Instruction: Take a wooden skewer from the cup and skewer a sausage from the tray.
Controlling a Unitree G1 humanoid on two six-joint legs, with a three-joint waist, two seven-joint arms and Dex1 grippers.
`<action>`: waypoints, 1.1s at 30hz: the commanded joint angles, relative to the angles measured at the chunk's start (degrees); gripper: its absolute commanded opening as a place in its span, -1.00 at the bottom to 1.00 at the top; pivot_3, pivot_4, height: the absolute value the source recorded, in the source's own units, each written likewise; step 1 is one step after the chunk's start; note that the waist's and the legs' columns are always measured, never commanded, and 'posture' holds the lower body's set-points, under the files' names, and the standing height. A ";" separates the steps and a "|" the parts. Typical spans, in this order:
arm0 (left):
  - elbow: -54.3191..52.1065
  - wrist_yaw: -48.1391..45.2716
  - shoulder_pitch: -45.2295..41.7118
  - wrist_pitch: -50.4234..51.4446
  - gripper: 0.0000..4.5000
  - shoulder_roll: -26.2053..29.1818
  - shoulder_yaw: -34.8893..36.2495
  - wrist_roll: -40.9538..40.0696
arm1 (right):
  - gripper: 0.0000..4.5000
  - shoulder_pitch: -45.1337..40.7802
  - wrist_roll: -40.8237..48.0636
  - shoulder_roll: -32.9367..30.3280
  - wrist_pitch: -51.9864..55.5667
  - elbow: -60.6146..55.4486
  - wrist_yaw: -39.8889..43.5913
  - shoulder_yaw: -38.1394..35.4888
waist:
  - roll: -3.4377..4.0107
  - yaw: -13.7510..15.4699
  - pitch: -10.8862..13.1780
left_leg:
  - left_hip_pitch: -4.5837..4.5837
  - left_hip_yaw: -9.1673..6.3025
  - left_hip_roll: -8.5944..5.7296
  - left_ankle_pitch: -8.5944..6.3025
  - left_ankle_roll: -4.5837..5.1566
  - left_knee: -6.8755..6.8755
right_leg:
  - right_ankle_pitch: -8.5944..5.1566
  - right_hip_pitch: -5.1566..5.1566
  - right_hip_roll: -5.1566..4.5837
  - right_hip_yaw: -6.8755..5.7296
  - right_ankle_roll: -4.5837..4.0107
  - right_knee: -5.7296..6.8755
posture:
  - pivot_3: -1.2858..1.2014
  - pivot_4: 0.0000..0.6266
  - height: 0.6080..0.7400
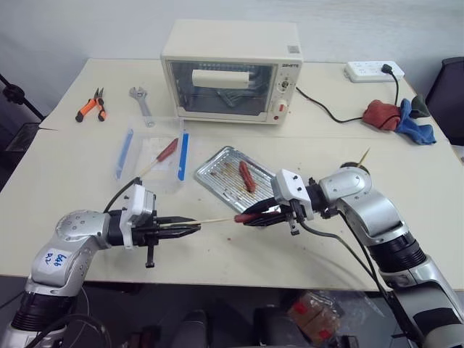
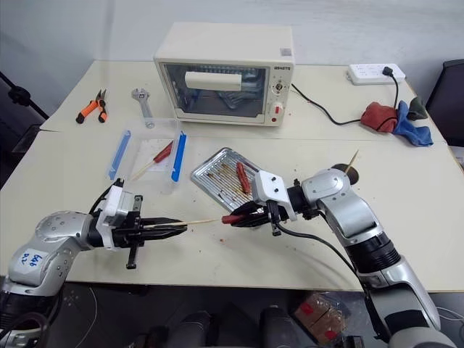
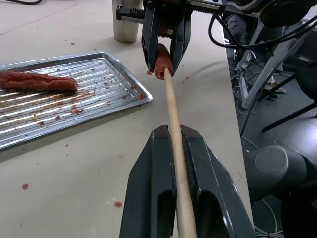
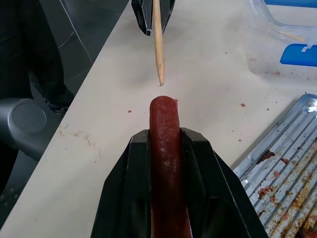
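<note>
On a pale table, the left gripper (image 1: 190, 227) pinches a skewer (image 1: 210, 220) between its 2 fingers, level and pointing right. Its tip is just short of the end of a sausage (image 4: 166, 163), which the right gripper (image 1: 252, 217) clamps between its fingers, pointing left. Just behind them lies the tray (image 1: 212, 174) with a 2nd sausage (image 1: 247, 176) on its ribbed floor. The cup (image 3: 126, 24) stands beyond the tray's far edge in the left wrist view.

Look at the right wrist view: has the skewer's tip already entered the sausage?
No: the wooden skewer ends with its tip a little short of the sausage, with bare table between them.
</note>
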 commanded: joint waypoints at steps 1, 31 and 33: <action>-0.62 -0.26 0.31 -0.71 -1.00 0.25 -0.04 0.64 | -0.63 -0.35 1.25 -0.20 -0.64 -2.36 0.45 -1.38 | 0.00 0.00 0.00 | 0.00 0.00 0.00 0.00 0.00 0.00 | 0.00 0.00 0.00 0.00 0.00 0.00 | 0.03 -0.52 1.00; 1.34 -2.70 -0.90 -1.02 -1.00 0.22 0.91 0.83 | -0.63 0.31 0.89 -1.30 -0.46 -2.67 1.06 -1.29 | 0.00 0.01 0.00 | -0.01 0.00 0.00 0.00 0.00 0.05 | 0.00 0.00 0.00 0.00 0.00 0.02 | 0.03 -0.52 1.00; 0.74 -2.38 -0.74 -0.94 -1.00 -0.24 0.43 0.86 | -0.63 0.10 0.84 -0.98 -0.45 -2.52 0.95 -1.09 | 0.00 0.01 0.00 | 0.00 0.00 0.00 0.00 0.00 0.05 | 0.00 0.00 0.00 0.00 0.00 0.02 | 0.03 -0.52 1.00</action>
